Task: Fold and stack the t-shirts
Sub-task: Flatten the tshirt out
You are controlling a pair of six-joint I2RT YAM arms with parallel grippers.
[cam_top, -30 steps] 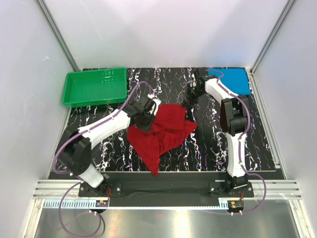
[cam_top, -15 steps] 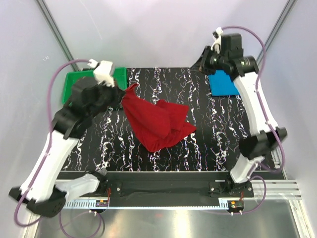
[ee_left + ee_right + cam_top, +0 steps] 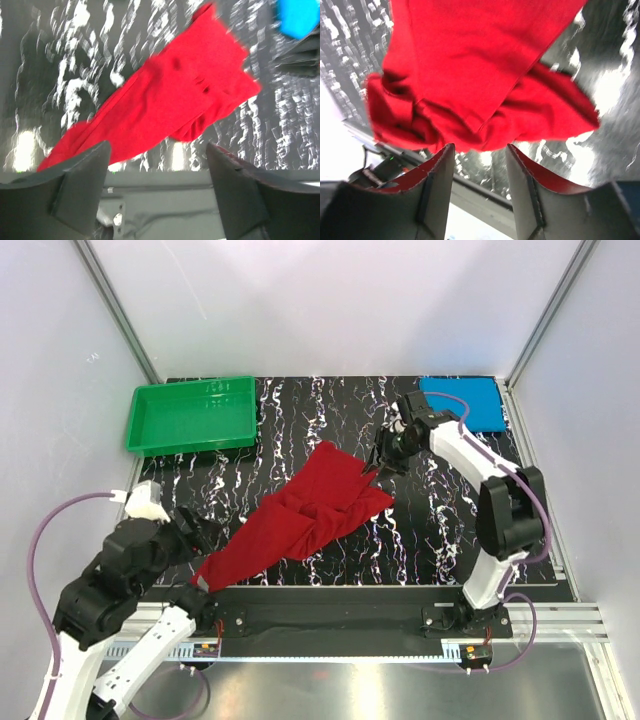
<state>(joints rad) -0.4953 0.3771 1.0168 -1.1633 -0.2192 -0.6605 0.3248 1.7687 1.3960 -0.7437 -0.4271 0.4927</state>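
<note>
Left gripper jaws opening, dropping red t-shirt (image 3: 310,512); shirt now lying stretched long, waiting for folding

Spread t-shirt (image 3: 300,515) lies on table (image 3: 420,530) centre, near tip apparently at front edge. Tray (image 3: 190,415) back left, folded t-shirt (image 3: 465,403) back right.

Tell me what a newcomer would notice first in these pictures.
The red shirt stands out first: a crumpled strip lying diagonally across the black marbled table, from the near left toward the centre. Next come the blue shirt, folded neat in the far right corner, and the green tray at the far left.
</note>
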